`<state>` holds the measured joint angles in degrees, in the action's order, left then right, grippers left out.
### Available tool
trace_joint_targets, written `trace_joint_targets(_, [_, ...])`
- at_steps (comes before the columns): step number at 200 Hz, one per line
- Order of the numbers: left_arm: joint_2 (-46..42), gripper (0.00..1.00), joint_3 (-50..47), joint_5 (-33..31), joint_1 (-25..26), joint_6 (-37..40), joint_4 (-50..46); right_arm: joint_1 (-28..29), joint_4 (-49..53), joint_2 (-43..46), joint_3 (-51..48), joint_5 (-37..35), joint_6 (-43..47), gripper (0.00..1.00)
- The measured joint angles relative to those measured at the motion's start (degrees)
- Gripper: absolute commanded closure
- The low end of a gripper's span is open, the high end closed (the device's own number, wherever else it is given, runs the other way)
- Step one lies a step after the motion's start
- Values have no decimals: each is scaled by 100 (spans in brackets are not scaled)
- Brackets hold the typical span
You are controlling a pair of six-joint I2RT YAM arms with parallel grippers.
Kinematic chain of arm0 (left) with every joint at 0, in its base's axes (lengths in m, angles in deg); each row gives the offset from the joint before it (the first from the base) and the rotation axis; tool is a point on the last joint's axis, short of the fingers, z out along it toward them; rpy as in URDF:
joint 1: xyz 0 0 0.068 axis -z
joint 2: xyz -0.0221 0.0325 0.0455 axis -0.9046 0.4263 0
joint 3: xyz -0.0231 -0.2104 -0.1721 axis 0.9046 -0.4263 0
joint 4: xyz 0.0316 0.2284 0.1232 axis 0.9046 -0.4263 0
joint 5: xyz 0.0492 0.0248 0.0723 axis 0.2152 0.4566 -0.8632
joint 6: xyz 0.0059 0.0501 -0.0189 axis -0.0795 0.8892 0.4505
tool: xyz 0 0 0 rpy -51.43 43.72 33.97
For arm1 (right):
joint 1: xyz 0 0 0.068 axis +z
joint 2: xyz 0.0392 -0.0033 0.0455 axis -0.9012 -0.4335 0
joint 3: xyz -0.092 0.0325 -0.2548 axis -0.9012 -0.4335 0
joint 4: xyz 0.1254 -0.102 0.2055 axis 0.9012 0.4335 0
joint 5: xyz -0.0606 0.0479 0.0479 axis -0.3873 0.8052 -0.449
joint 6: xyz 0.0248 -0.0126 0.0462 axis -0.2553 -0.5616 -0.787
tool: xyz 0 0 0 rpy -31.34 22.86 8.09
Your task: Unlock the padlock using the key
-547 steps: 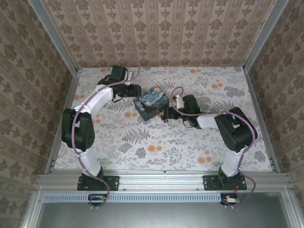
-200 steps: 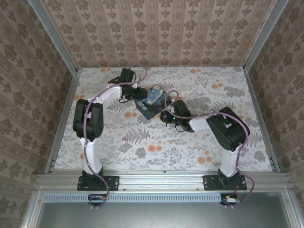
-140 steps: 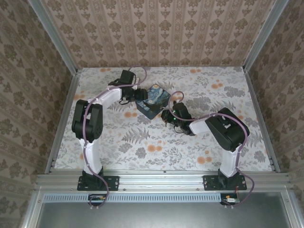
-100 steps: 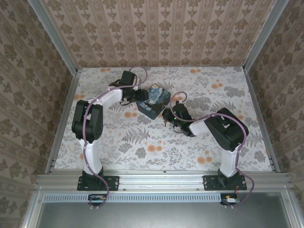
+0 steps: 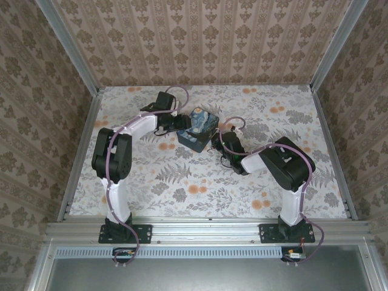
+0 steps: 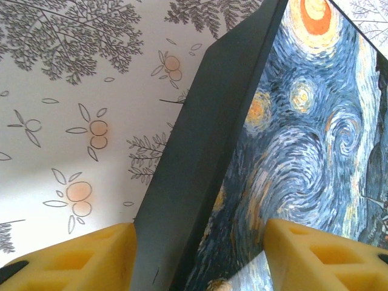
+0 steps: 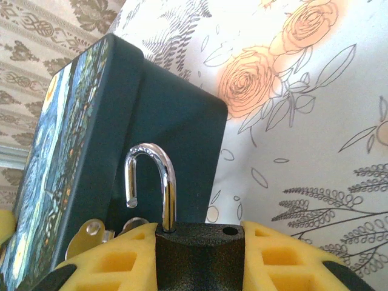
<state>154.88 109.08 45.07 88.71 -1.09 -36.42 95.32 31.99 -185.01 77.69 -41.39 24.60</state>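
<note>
Since the left end effector (image 6: 197,245) has its 2 yellow pads (image 6: 73,257) set on either side of a corner of the box (image 6: 303,151) and apparently pressed against it, it looks to be bracing the box on the tabletop (image 5: 182,182) so nothing slides while the lock is worked. Meanwhile the right end effector (image 7: 200,239) is pinching the padlock (image 7: 197,260) by its dark body, shackle (image 7: 159,160) up, just right of the box's dark side wall, around mid-tabletop. The shackle's short leg hangs free of the body and its hole (image 7: 230,230) sits bare, so by my judgement the lock is already sprung. Silvery metal tabs (image 7: 91,233) poke out on the padlock's box side, low against the foam. I cannot tell if these are the key or the box's hasp. Counts: 2 arms, 2 end effectors, 1 box, 1 padlock, 1 shackle, 2 silvery tabs, 0 keys clearly identified.
</note>
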Motion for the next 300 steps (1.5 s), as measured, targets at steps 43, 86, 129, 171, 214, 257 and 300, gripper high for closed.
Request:
trace_joint_targets(43, [-42,42,-22,151,-4,-35,-55,-208,442,586,-365,-90,33,62])
trace_joint_targets(86, [-87,40,87,348,-2,-26,-472,-466,1574,1550,-627,50,629,39])
trace_joint_targets(129, [-623,39,83,334,-157,17,-815,-780,2828,2339,-619,162,1580,38])
trace_joint_targets(171, [-968,39,-26,385,-568,118,-754,-723,2922,2188,79,1447,2122,30])
trace_joint_targets(214, [-968,39,-229,382,-636,168,-763,-457,2684,1073,1119,2315,2179,31])
trace_joint_targets(257, [-973,39,-337,315,-636,168,-758,-372,2621,146,1825,2579,2173,37])
trace_joint_targets(300, [-1193,39,-426,114,-643,162,-778,-114,2365,-374,2253,2706,2015,38])
